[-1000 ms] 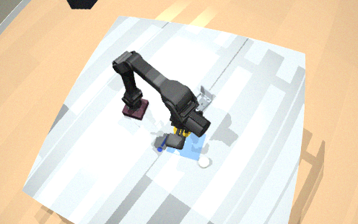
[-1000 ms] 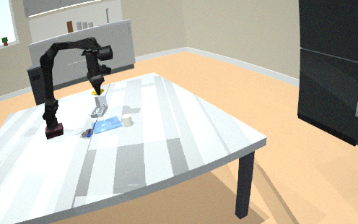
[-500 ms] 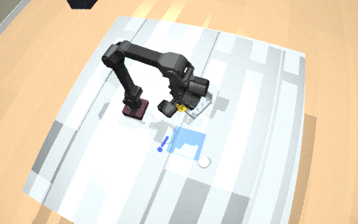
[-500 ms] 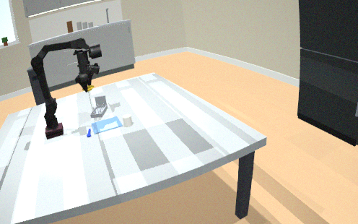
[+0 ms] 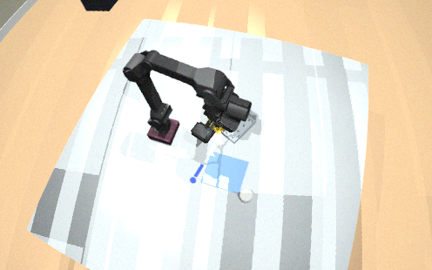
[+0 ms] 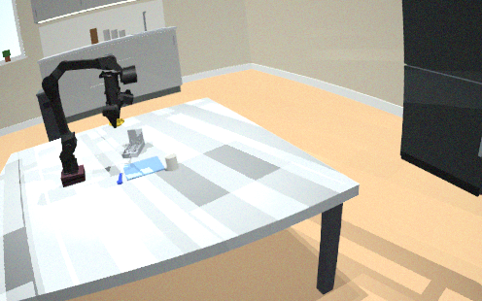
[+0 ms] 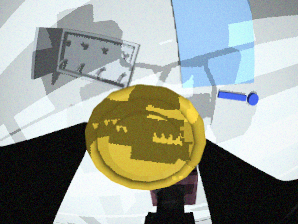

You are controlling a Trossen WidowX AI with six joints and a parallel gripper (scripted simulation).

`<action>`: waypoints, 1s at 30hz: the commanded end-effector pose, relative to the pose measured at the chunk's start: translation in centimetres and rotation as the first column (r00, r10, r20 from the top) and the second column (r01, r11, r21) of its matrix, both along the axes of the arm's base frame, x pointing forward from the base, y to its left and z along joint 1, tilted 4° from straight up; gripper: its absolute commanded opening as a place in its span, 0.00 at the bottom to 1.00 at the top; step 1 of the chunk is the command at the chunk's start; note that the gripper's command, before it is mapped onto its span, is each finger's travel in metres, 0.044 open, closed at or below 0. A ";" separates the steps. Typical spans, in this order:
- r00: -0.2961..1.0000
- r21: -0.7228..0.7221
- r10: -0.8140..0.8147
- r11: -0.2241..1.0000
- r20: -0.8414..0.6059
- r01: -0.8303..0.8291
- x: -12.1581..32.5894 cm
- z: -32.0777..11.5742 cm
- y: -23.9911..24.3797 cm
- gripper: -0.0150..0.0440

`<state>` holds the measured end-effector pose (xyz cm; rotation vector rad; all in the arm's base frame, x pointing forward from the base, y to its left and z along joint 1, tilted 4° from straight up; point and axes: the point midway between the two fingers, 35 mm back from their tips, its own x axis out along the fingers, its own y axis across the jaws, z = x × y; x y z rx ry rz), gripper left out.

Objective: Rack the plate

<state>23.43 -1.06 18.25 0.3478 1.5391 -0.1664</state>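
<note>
My gripper [image 5: 215,125] [image 6: 116,123] [image 7: 145,137] points down and is shut on the yellow plate [image 5: 217,128] [image 6: 120,121] [image 7: 145,162], with the black fingers at opposite sides of its rim. The plate is held high above the table, roughly level, its round face towards the wrist camera. The arm hides much of it in the top and exterior views. The grey dish rack [image 5: 234,141] [image 6: 135,135] [image 7: 43,55] stands on the table, with a tall wall at one end and small pegs along its base. It lies beyond the plate at the upper left in the wrist view. The plate is clear of it.
A flat light-blue mat [image 5: 233,170] [image 6: 146,167] [image 7: 215,30] lies near the rack. A whitish cylinder [image 5: 246,195] [image 6: 171,162] stands at its corner. A small blue stick with a round end [image 5: 199,170] [image 6: 120,179] [image 7: 232,95] lies beside the mat.
</note>
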 end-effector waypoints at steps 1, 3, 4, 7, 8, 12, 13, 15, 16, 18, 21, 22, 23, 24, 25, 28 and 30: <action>0.996 0.052 0.084 0.995 -0.017 -0.083 -0.1 -1.0 0.2 0.25; 0.992 0.081 0.129 0.989 -0.020 -0.127 -0.1 -1.4 0.2 0.25; 0.988 0.095 0.151 0.984 -0.020 -0.148 -0.2 -1.6 0.3 0.25; 0.977 0.140 0.215 0.968 -0.015 -0.211 -0.2 -2.2 0.4 0.25; 0.972 0.154 0.235 0.961 -0.012 -0.231 -0.3 -2.4 0.4 0.25; 0.949 0.213 0.314 0.927 0.010 -0.309 -0.4 -3.1 0.6 0.25; 0.943 0.227 0.332 0.917 0.018 -0.328 -0.4 -3.3 0.6 0.25; 0.929 0.254 0.368 0.896 0.035 -0.364 -0.4 -3.6 0.7 0.25; 0.922 0.268 0.384 0.885 0.045 -0.382 -0.4 -3.8 0.7 0.25; 0.907 0.293 0.416 0.860 0.067 -0.417 -0.5 -4.1 0.8 0.25; 0.882 0.328 0.459 0.821 0.106 -0.467 -0.5 -4.6 0.9 0.25; 0.873 0.339 0.472 0.807 0.120 -0.483 -0.6 -4.7 0.9 0.25; 0.864 0.349 0.484 0.793 0.134 -0.499 -0.6 -4.9 1.0 0.25; 0.855 0.359 0.496 0.779 0.150 -0.514 -0.6 -5.0 1.0 0.25; 0.846 0.368 0.507 0.764 0.166 -0.530 -0.6 -5.1 1.0 0.25; 0.817 0.390 0.535 0.720 0.216 -0.574 -0.7 -5.5 1.1 0.25; 0.796 0.402 0.550 0.689 0.252 -0.603 -0.7 -5.8 1.2 0.25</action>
